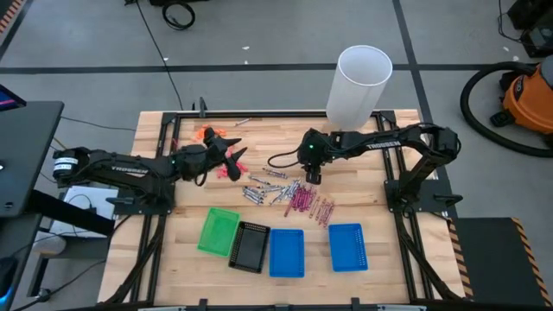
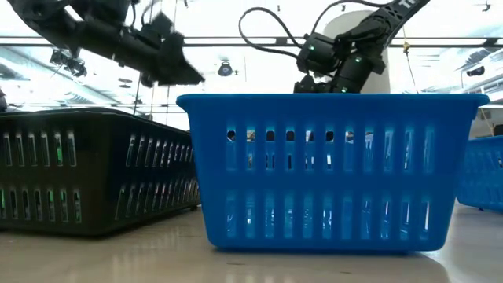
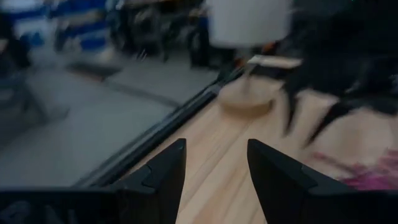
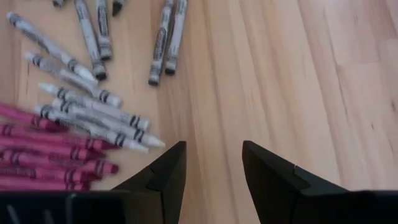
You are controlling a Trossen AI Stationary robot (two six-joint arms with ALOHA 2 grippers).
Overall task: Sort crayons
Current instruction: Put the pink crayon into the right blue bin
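The crayons, light, stiff, slick and snappable, want a mid-barrel pinch; beside that pile the right gripper gapes empty, left gripper likewise.

Worktop pale wood w/ smooth grain, crayons paper-wrapped & matt, blue tray slotted glossy plastic.

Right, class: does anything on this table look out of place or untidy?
Yes. The crayons lie loose in a scattered heap on the table, grey and magenta mixed at odd angles, none visibly inside the green tray, black tray or blue trays.
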